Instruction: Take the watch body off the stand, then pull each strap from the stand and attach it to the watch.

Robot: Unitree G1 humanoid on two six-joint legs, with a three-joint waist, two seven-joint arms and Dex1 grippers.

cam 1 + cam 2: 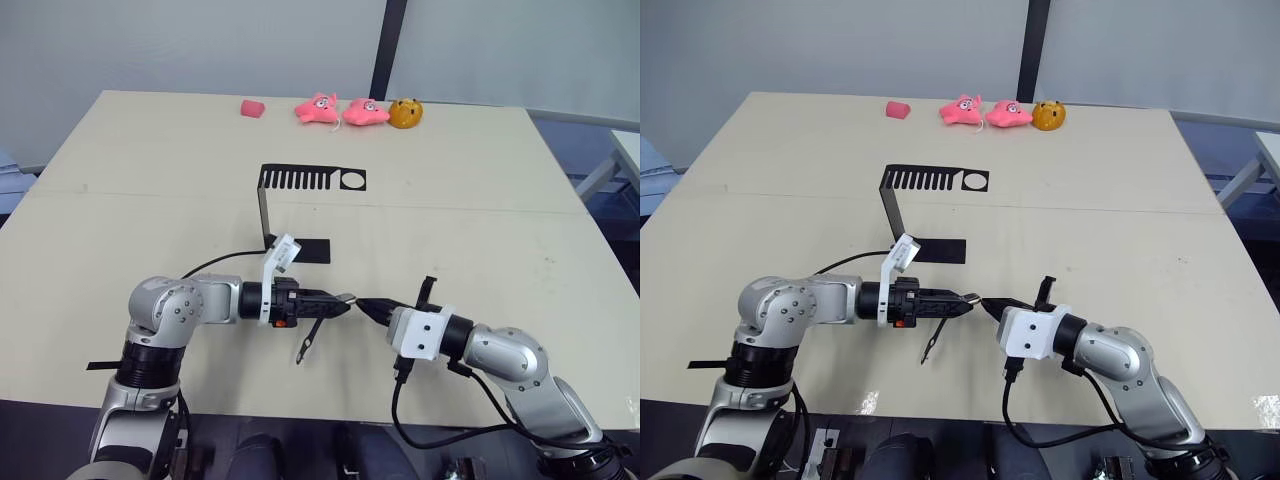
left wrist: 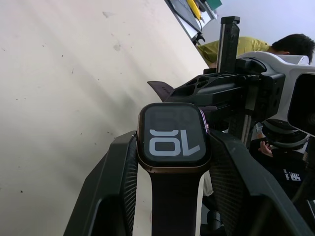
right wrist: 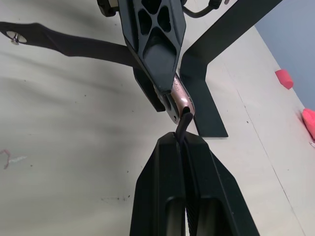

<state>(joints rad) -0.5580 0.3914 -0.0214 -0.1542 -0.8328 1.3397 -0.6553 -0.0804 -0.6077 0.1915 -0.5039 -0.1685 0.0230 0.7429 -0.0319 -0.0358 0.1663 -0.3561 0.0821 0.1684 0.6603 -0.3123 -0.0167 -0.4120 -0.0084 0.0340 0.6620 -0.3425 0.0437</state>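
My left gripper (image 1: 340,300) is shut on the watch body (image 2: 173,135), whose black screen shows white digits. One dark strap (image 1: 310,340) hangs from the watch, fixed to it, with its free end over the table. My right gripper (image 1: 368,305) faces the left one tip to tip and is shut on the other strap (image 3: 184,123). That strap's end touches the watch's bare edge (image 3: 179,98). The black stand (image 1: 312,180) stands just behind both grippers with nothing on its slotted top plate.
A pink block (image 1: 252,107), two pink soft toys (image 1: 318,108) and an orange one (image 1: 405,113) line the table's far edge. A thin black strip (image 1: 100,365) sticks out from the left arm. A person in yellow (image 2: 256,46) sits beyond the table.
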